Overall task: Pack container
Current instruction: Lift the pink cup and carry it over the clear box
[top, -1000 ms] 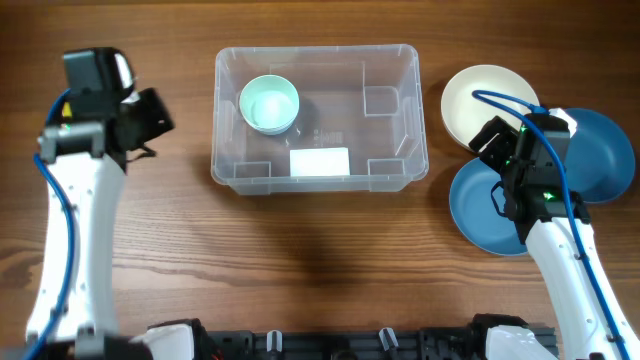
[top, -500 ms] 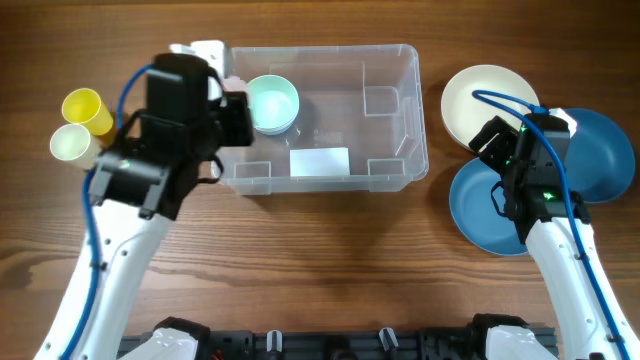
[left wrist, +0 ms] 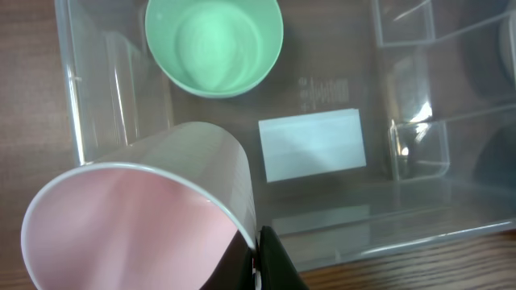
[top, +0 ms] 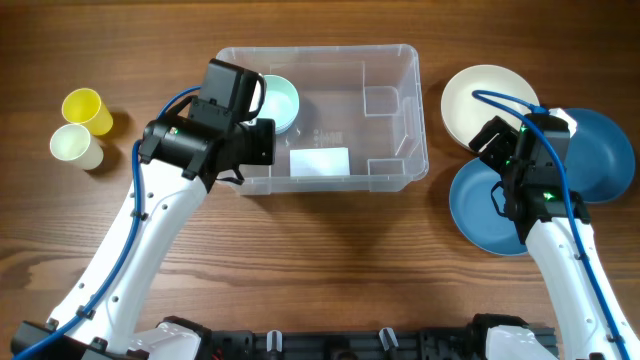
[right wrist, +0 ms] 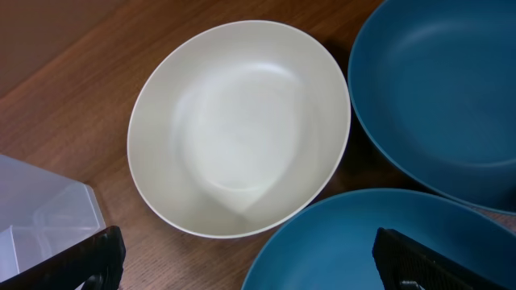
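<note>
Far left: 1 yellow cup, 1 cream cup. The left gripper, jaws closed on 1 pink cup at its rim, hovers over the container's left end. The container sits mid-table, long axis left-right, with no readable writing on its white label and 1 mint bowl inside. The right gripper gapes empty over 1 cream bowl and 2 blue bowls.

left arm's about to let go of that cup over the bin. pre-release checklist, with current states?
1. Grip: left gripper shut on pink cup: ok.
2. Position: cup above the left end of the container: ok.
3. Landing spot: bare floor beside the green bowl: ok.
4. Cup upright: cannot tell from this angle.
5. Height above the floor: cannot tell.
6. Other arm: right gripper open over the cream bowl, away from the container: ok.
</note>
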`<action>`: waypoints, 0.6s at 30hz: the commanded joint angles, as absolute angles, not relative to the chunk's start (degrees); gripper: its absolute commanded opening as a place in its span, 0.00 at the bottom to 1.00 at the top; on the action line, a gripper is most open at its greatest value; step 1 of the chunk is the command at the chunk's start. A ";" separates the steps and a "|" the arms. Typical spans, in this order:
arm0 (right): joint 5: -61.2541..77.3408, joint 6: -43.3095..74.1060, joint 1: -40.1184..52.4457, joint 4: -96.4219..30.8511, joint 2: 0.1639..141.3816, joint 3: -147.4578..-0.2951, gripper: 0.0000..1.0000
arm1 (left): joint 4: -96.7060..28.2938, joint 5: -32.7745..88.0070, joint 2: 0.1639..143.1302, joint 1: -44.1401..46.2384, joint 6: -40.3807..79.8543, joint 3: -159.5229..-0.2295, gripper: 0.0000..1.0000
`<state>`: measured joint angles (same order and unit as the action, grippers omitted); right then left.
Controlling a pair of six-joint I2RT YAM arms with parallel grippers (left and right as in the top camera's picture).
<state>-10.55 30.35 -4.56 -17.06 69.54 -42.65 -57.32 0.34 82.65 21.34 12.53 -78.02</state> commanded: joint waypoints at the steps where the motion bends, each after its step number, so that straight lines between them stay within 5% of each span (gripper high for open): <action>1: -10.70 30.04 -4.73 -16.93 69.67 -43.53 1.00 | -60.18 0.21 82.67 21.54 12.86 -78.94 0.04; 18: -10.70 30.04 -4.73 -16.93 69.67 -43.53 1.00 | -67.83 2.68 82.67 22.70 14.57 -78.91 0.04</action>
<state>-10.55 30.35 -4.56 -17.06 69.54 -42.65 -67.75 1.04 82.65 21.54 13.63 -78.02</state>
